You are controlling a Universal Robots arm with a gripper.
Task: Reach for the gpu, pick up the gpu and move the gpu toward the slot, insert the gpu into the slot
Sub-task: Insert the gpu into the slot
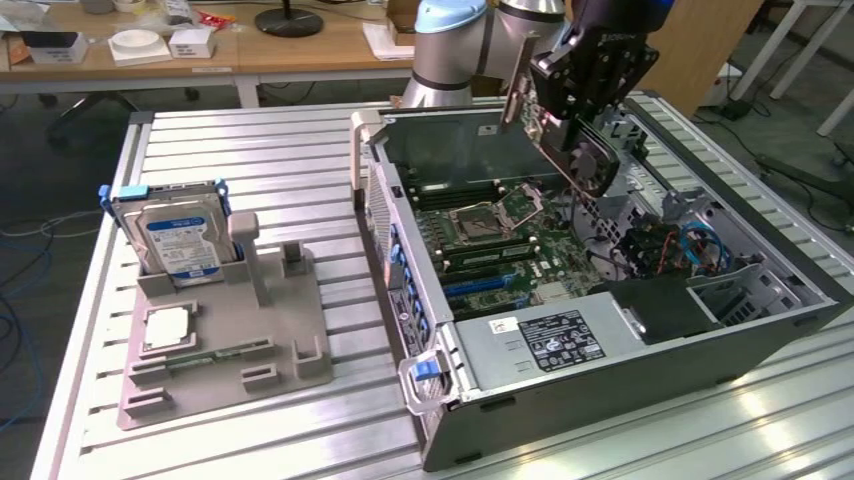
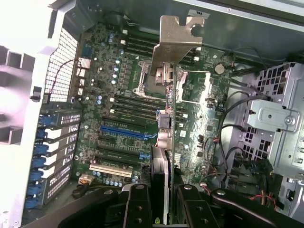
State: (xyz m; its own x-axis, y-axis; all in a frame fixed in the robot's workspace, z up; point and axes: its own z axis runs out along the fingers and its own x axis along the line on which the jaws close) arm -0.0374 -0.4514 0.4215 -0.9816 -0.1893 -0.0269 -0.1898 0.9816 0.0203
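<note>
My fingers (image 2: 137, 204) pinch the gpu (image 1: 591, 155) edge-on above the open computer case (image 1: 400, 230), which holds the motherboard (image 1: 514, 245). The card's lower edge seems clear of the board, though my fingers hide part of it. In the exterior view, at nine o'clock from the case, a grey holder (image 1: 267, 330) carries a hard drive (image 1: 180, 240) and a processor chip (image 1: 167, 327).

Wood desks (image 1: 320, 55) at back w/ white boxes (image 1: 191, 42); grey floor (image 1: 54, 170), cables (image 1: 27, 228)
</note>
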